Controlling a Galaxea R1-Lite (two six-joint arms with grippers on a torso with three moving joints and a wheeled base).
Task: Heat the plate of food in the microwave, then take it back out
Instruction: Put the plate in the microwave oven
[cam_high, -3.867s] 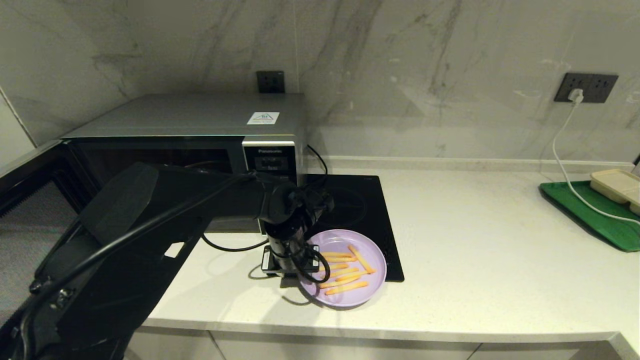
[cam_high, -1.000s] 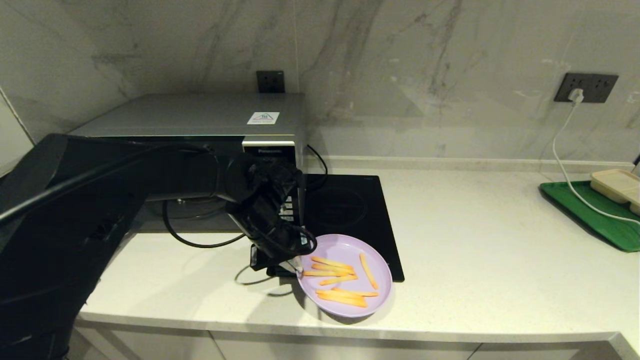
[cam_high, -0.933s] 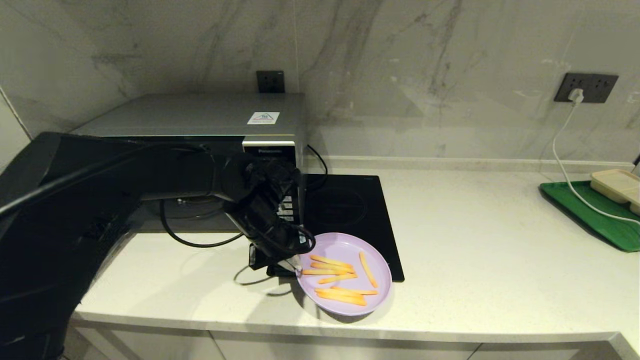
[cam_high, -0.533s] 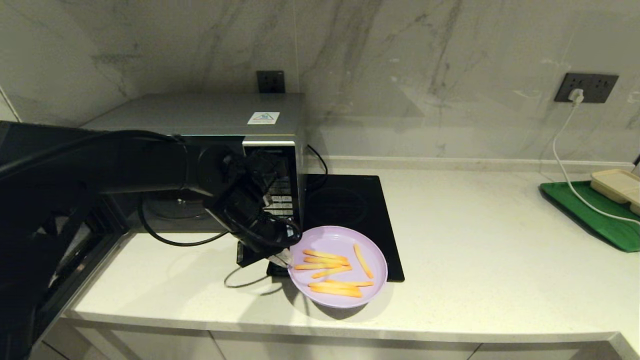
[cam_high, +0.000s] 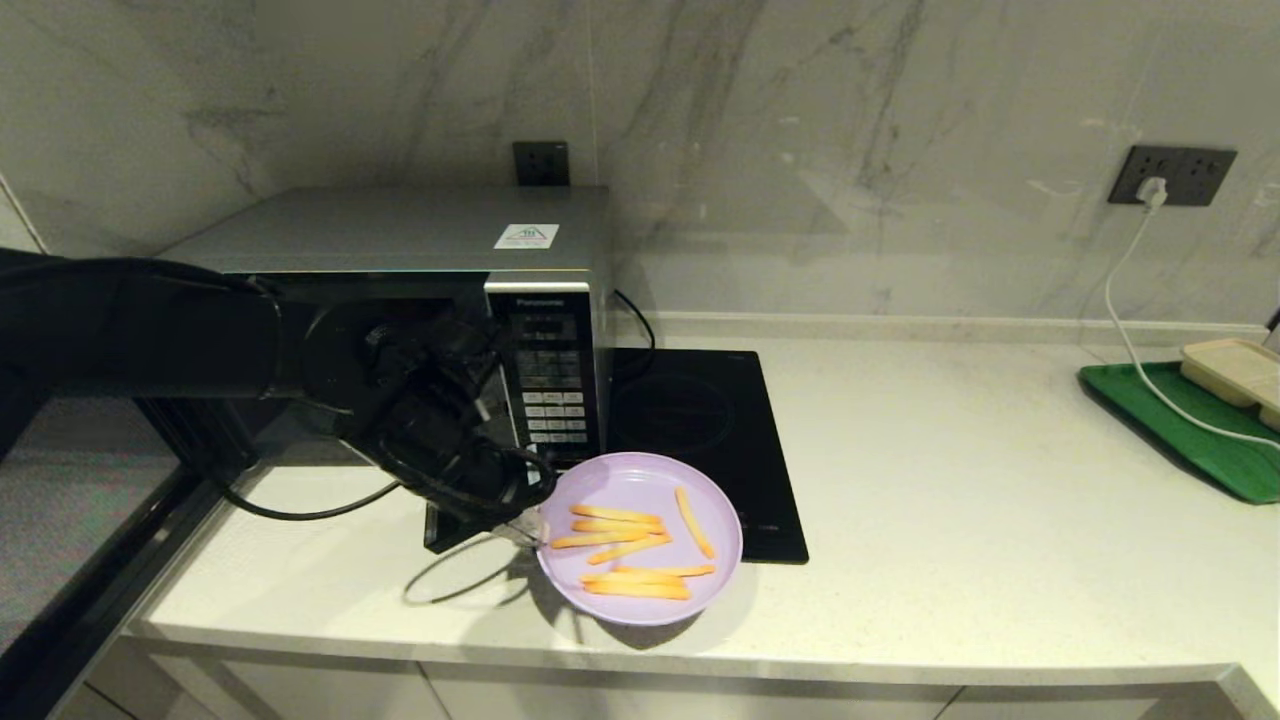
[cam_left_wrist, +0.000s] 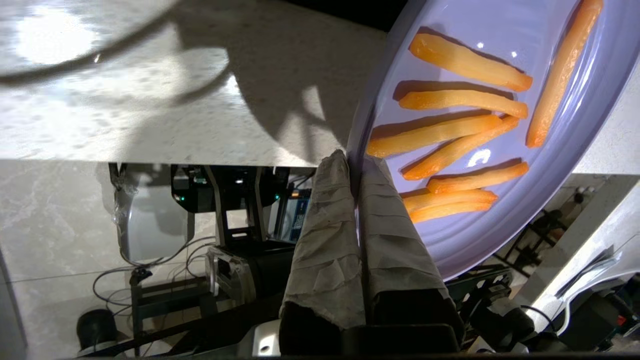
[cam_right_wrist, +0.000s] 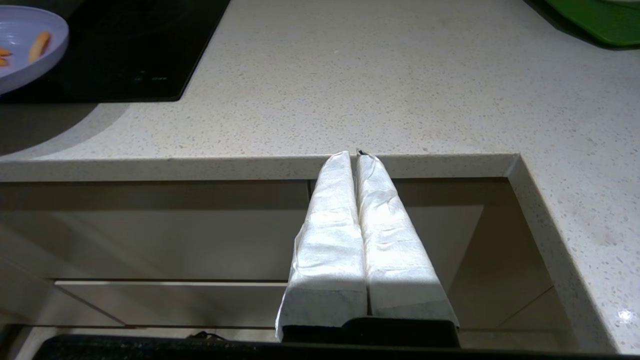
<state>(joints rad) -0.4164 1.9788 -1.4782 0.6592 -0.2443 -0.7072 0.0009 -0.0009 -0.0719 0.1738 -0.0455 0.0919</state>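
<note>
The lilac plate of food (cam_high: 640, 485), with several orange fries (cam_high: 620, 525) on it, hangs just above the counter near its front edge, below the keypad of the silver microwave (cam_high: 400, 230). My left gripper (cam_high: 530, 525) is shut on the plate's left rim. The left wrist view shows its wrapped fingers (cam_left_wrist: 325, 220) pinching the rim of the plate (cam_left_wrist: 500, 220), one on each side, with my left gripper (cam_left_wrist: 354, 159) beside the fries (cam_left_wrist: 470, 62). The microwave's door (cam_high: 90, 540) stands open at the far left. My right gripper (cam_right_wrist: 356, 154) is shut and empty below the counter's front edge; the plate (cam_right_wrist: 25, 22) shows far off.
A black induction hob (cam_high: 700, 420) lies right of the microwave, behind the plate. A green tray (cam_high: 1190, 430) holding a beige compartment tray (cam_high: 1235, 370) sits at the far right, with a white cable (cam_high: 1130, 300) running from a wall socket. The counter edge (cam_high: 700, 665) is close.
My left arm has swung left, carrying the plate left with it. The microwave's keypad, covered by the arm before, now shows.
</note>
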